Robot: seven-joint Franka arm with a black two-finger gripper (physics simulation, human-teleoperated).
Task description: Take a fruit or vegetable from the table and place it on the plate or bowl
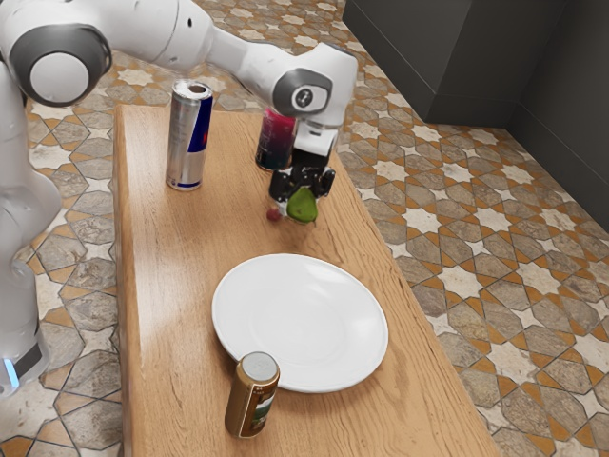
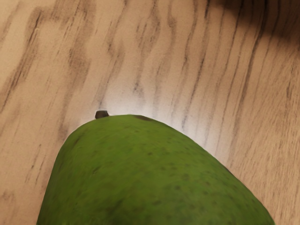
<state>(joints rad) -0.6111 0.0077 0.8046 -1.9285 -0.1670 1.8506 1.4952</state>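
The fingers (image 1: 283,188) grip the green fruit (image 1: 304,205) at the frame's upper centre, close over the desk (image 1: 171,286); I'd lift it clear, carry it down-frame, release low over the white plate (image 1: 285,319)

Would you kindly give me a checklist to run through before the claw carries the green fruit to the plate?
1. Claw shut on the green fruit, a finger each side: ok.
2. Fruit lifted off the table: cannot tell.
3. Plate has room for it: ok.
4. Bare wood between fruit and plate: ok.
5. The small red thing beside the fruit untouched by the claw: cannot tell.
6. The brown can at the plate's near rim, off the route: ok.
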